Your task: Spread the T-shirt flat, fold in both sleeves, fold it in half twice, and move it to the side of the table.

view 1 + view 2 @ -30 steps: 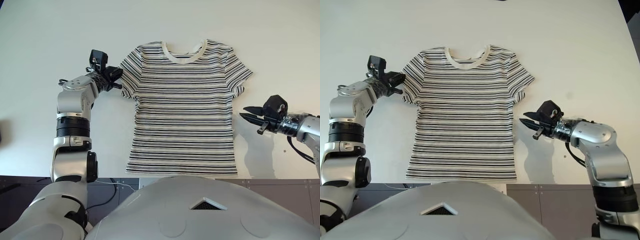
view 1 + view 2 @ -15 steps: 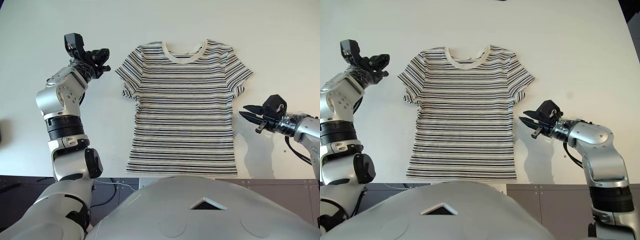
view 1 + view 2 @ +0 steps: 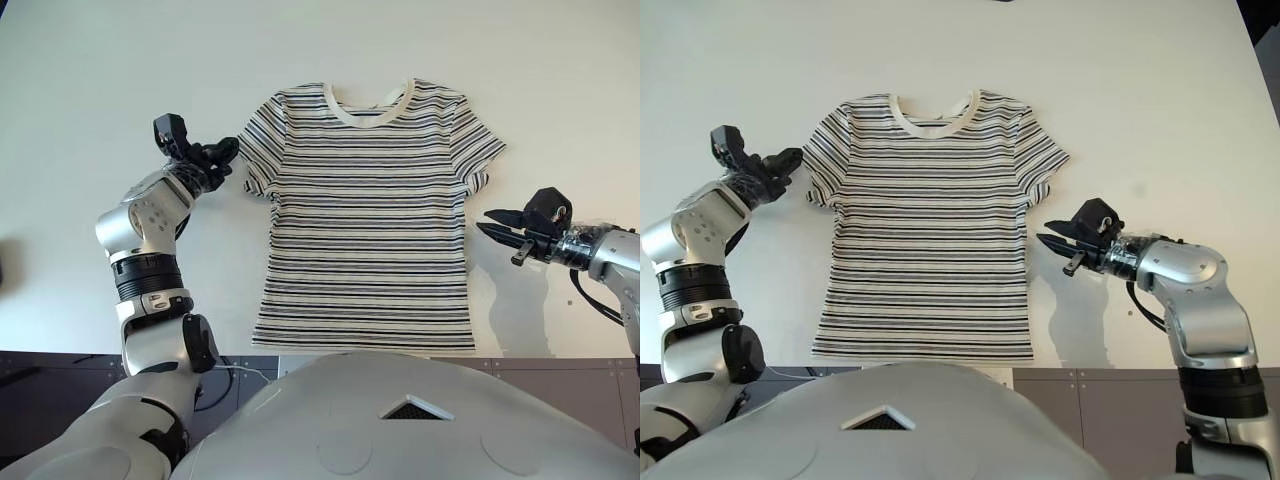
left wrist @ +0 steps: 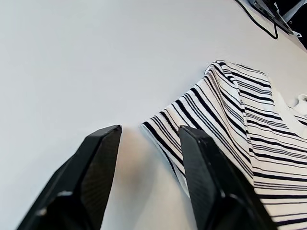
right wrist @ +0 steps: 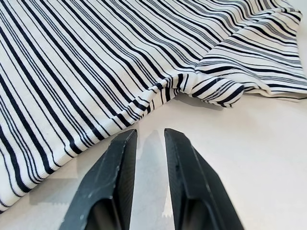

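Two grippers flank the T-shirt (image 3: 368,210), which lies spread face-up in the middle of the table (image 3: 90,80), collar away from the robot. The left gripper (image 3: 226,157), half a second ago raised and well clear of the cloth, now sits low again just beside the left sleeve (image 3: 258,150), fingers part open with nothing between them; the sleeve hem lies just ahead of the tips. That likely means spreading is done and the first sleeve fold is starting. The right gripper (image 3: 485,221) has not moved: it hangs near the shirt's side below the right sleeve (image 3: 478,150), fingers narrowly parted, empty.
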You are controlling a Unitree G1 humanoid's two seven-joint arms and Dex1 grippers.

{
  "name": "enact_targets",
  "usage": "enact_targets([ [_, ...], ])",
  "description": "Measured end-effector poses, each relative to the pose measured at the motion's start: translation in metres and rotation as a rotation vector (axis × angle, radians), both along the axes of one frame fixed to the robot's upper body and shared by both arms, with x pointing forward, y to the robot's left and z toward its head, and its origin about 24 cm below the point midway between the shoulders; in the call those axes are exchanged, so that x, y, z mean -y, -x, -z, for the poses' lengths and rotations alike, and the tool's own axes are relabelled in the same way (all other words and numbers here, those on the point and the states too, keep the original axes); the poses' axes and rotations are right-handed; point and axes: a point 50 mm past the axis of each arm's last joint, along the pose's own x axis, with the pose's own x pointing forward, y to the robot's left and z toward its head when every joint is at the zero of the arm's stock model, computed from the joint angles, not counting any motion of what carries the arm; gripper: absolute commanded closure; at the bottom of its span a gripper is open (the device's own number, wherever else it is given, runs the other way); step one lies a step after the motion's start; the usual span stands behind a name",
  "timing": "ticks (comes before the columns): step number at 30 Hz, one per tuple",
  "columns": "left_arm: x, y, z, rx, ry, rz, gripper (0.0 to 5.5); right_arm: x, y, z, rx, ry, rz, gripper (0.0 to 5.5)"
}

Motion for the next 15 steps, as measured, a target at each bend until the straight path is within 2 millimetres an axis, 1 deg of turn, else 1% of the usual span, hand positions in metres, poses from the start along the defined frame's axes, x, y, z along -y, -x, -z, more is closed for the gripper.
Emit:
enact_targets([
  [5, 0.002, -0.006, 0.002, -0.008, 0.047, -0.015, 3.29, 0.0, 0.0, 0.0, -0.002, -0.001, -0.004, 4.46],
  [11, 0.013, -0.008, 0.004, -0.023, 0.089, 0.042, 4.25, -0.001, 0.0, 0.0, -0.003, -0.002, -0.008, 4.46],
  [15, 0.012, -0.009, 0.005, -0.033, 0.092, 0.025, 4.91, -0.002, 0.0, 0.001, -0.003, -0.002, -0.007, 4.46],
])
